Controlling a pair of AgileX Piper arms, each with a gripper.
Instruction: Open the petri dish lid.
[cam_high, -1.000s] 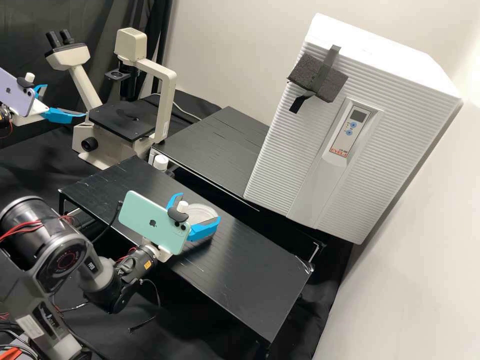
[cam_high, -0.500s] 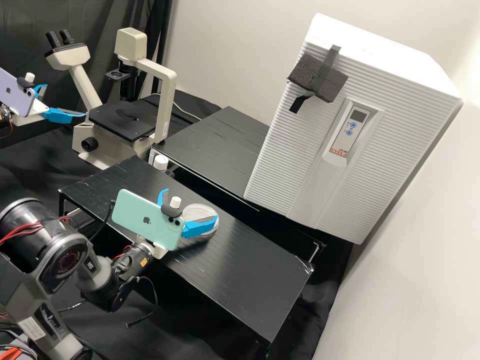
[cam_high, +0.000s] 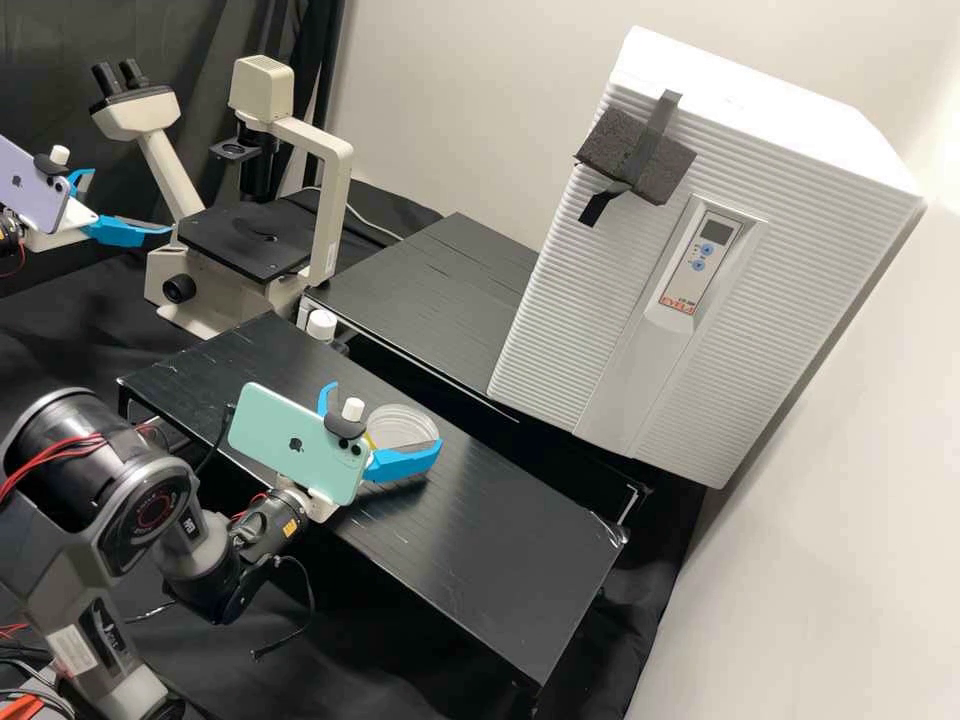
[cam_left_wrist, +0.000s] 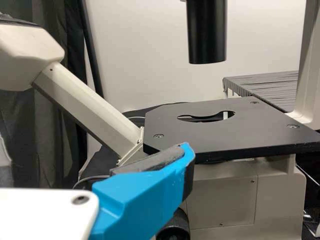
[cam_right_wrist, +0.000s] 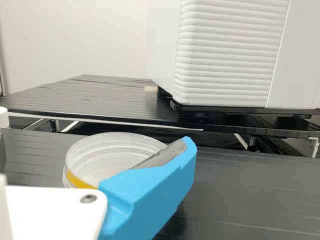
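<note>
1. Petri dish (cam_high: 403, 425), on the bench (cam_high: 500, 560). Its clear walls and round rim show in my right wrist view. A yellow band (cam_right_wrist: 80, 183) marks one side; I cannot tell whether this is liquid, nor whether the lid is seated.
2. My right gripper (cam_high: 387, 414), at the dish, with fingers spread wide. One lies alongside the dish; I cannot tell whether they touch.
3. My left gripper (cam_high: 133, 202), near the microscope (cam_high: 325, 210), its fingers wide apart and holding nothing.
4. White cap (cam_high: 321, 325), at the bench's far edge; what it closes, I cannot tell.
5. White cabinet (cam_high: 760, 270), on the table (cam_high: 410, 290) beyond.
</note>
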